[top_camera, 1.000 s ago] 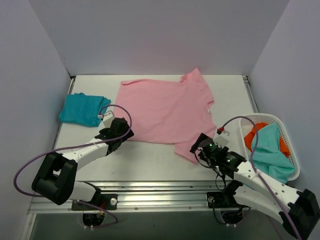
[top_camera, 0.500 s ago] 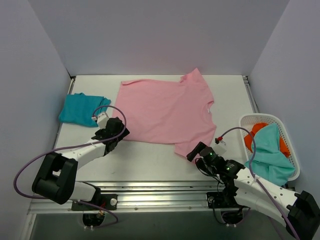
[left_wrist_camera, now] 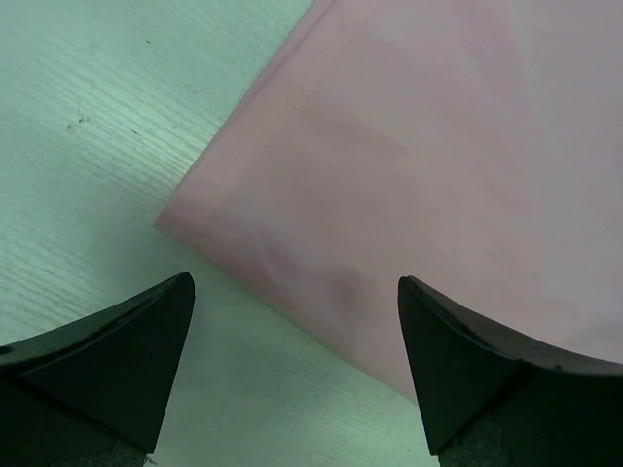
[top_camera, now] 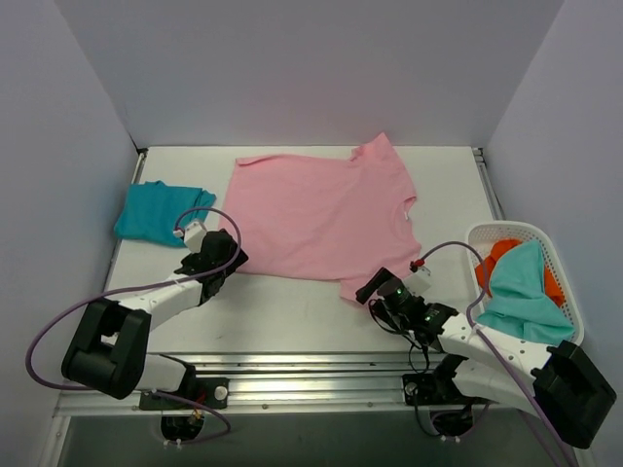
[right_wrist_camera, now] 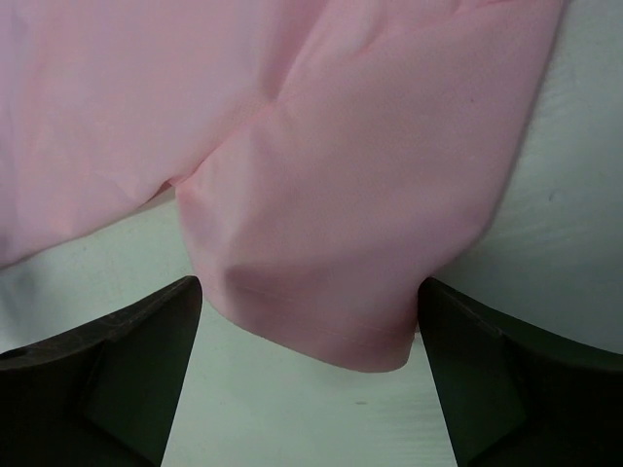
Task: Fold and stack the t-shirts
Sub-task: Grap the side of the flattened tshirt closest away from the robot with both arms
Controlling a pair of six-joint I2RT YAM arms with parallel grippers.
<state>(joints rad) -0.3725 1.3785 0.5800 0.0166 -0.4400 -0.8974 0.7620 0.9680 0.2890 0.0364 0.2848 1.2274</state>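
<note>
A large light pink t-shirt (top_camera: 321,214) lies spread flat on the white table. A folded teal-blue t-shirt (top_camera: 161,211) lies at the far left. My left gripper (top_camera: 230,255) is open just off the pink shirt's near left corner (left_wrist_camera: 185,219), which lies ahead of the jaws in the left wrist view. My right gripper (top_camera: 367,290) is open at the shirt's near right sleeve (right_wrist_camera: 360,243), whose hem lies between the fingertips (right_wrist_camera: 146,341) on the table.
A white lattice basket (top_camera: 569,311) at the right edge holds a light teal garment (top_camera: 526,292) and an orange one (top_camera: 496,258). Walls close in the table at the back and both sides. A metal rail runs along the near edge.
My left gripper has drawn back a little to the left, off the shirt's corner. My right gripper has moved down and left to the end of the near sleeve.
</note>
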